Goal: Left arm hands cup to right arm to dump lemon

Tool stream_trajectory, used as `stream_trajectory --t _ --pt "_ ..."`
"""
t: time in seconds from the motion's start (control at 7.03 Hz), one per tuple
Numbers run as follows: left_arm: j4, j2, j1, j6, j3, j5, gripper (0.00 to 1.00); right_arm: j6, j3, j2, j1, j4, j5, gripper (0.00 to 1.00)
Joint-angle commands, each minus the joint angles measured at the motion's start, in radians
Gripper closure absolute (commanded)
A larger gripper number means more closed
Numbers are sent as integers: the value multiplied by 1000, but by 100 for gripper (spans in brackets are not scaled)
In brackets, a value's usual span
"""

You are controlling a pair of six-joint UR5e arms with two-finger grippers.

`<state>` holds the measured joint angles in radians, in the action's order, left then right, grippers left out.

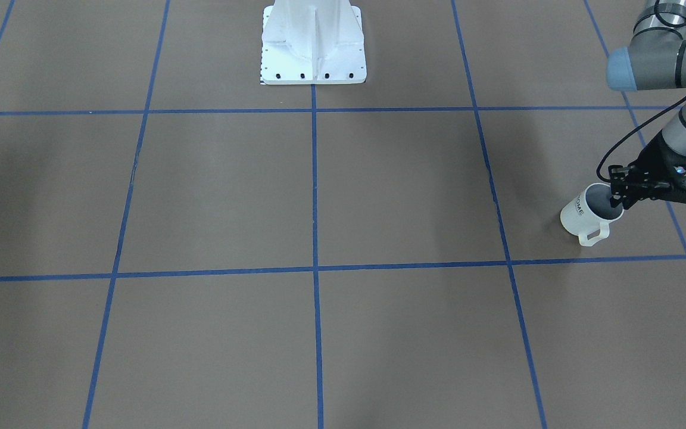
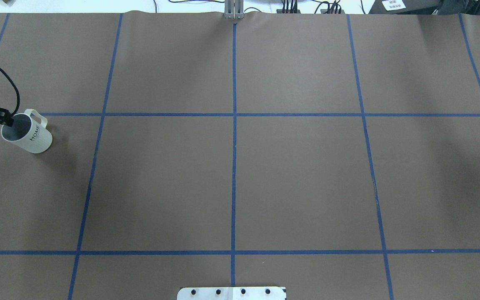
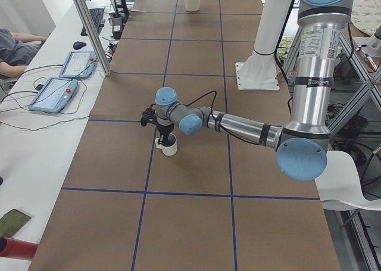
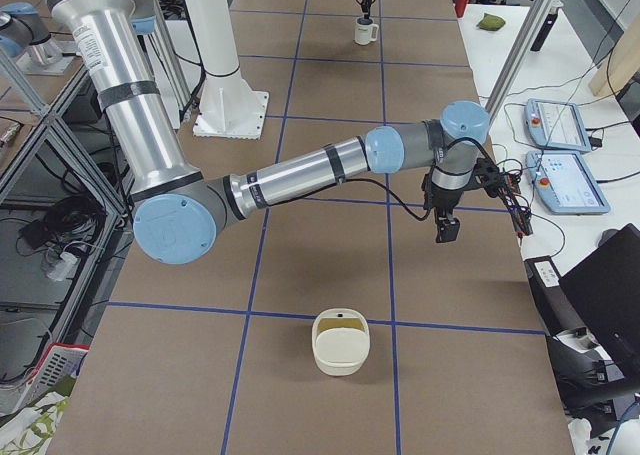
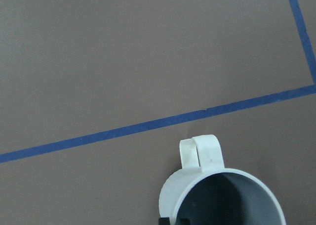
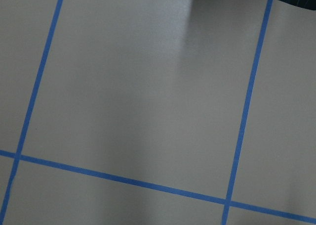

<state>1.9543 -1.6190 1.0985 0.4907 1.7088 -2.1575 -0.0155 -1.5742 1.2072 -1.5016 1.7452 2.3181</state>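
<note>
I see my left claw (image 1: 618, 199) at the cup (image 2: 31, 137) rim, one finger inside, grip I cannot confirm, cup standing on the table (image 2: 240, 187) at overhead nine o'clock, handle toward twelve, right claw (image 4: 447, 229) above the table, opening I cannot tell

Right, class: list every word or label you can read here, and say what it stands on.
"HOME": black letters on the side of the white cup.
Left-arm sticker: print too small to read.
Right-arm sticker: print too small to read.
</note>
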Motion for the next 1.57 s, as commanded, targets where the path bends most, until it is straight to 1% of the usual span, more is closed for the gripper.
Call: stream_trajectory --t 0.0,0.14,0.28,0.43,0.57,0.71,0.85,1.0,1.28,1.42 --pt "-49 -4 106 -96 31 -10 0 -6 16 8 -8 -4 -9 0" --pt "-161 -15 179 -257 35 -30 0 -7 26 18 -8 -7 -14 0" --pt "-228 -19 240 -353 48 -31 0 -1 23 25 -8 -9 -25 0" --pt "-292 -22 297 -432 48 -32 0 2 26 43 -5 -9 -51 0" --pt "-360 -24 366 -475 46 -42 0 5 25 55 -5 -9 -55 0" --pt "-364 -6 380 -536 22 -27 0 5 26 64 -5 -9 -55 0" --pt "-365 11 391 -543 -19 -53 0 5 25 87 -5 -9 -55 0" --pt "-377 11 397 -546 -67 -58 0 6 25 101 -5 -9 -54 0" --pt "-385 16 405 -546 -64 -74 0 8 25 126 -3 -9 -52 0" --pt "-379 16 414 -547 -52 -126 0 8 23 136 -3 -10 -52 0"
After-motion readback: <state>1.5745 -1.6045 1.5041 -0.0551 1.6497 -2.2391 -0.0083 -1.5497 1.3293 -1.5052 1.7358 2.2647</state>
